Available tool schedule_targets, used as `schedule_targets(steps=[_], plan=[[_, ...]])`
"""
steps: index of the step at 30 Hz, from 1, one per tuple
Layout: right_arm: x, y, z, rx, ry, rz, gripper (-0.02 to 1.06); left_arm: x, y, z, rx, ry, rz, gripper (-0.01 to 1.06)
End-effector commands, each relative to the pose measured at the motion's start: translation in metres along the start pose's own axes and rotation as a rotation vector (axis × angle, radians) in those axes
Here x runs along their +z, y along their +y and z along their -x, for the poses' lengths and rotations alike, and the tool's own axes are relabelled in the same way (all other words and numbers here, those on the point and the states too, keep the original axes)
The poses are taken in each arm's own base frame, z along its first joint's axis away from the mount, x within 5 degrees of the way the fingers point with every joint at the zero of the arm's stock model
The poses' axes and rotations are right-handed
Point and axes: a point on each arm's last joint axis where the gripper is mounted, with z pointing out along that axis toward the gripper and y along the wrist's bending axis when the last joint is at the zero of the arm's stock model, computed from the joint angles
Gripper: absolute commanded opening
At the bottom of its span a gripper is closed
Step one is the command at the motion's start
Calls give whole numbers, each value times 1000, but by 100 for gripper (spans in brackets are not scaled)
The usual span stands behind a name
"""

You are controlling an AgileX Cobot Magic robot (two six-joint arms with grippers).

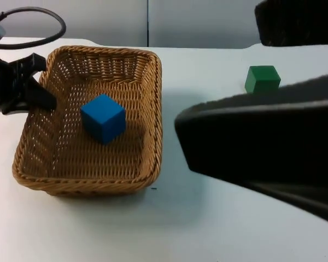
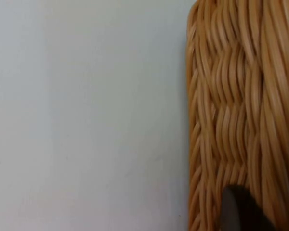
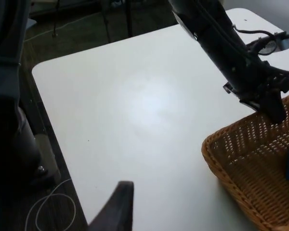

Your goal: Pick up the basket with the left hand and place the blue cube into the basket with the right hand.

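Find left gripper at 9 o'clock of the basket, right against the wicker rim. Cannot tell whether clenched on that rim or released. Close up from the left wrist, see woven wall beside bare white table.

Find right gripper high over the table, well apart from the basket. Cannot tell its grip either. From the top, see right arm as a broad black mass at 3 to 5 o'clock, covering much of the table there.

See the blue cube inside the basket, on the woven floor, near its middle, one corner turned toward 6 o'clock, touching no wall. See a green cube on the table at 2 o'clock from the basket, well apart, just beyond the right arm.

Basket looks set flat on the white, matt table, with a soft shadow toward 3 o'clock and a small dark speck near its 5 o'clock corner. At 12 o'clock, grey partition wall with one upright seam. From the right wrist, see the table's rounded corner, dark floor beyond, and a loop of white cord lying there.

From that same view, blue cube cut off by the picture's edge, basket in part only. Lower side of the green cube hard to make out against the arm.
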Motion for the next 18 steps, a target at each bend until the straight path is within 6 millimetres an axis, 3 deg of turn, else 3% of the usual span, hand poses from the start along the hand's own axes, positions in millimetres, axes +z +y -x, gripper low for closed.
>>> schedule_targets(steps=[1, 4, 7, 8, 10, 12, 18], plan=[[-1, 1, 0, -6, -13, 9, 99, -2, -4, 5, 10, -18, -36, 3], [-1, 1, 0, -6, -13, 9, 99, -2, -4, 5, 39, -19, -34, 12], [-1, 1, 0, -6, -13, 9, 99, -2, -4, 6, 22, -34, -30, 42], [-1, 1, 0, -6, -13, 9, 99, -2, -4, 6, 22, -34, -30, 42], [-1, 1, 0, -6, -13, 9, 99, -2, -3, 6, 18, -38, -27, 63], [-1, 1, 0, -8, -13, 9, 99, -2, -3, 6, 18, -38, -27, 75], [-1, 1, 0, -20, -16, 4, 99, -11, -12, 11, 42, -56, -44, 80]])
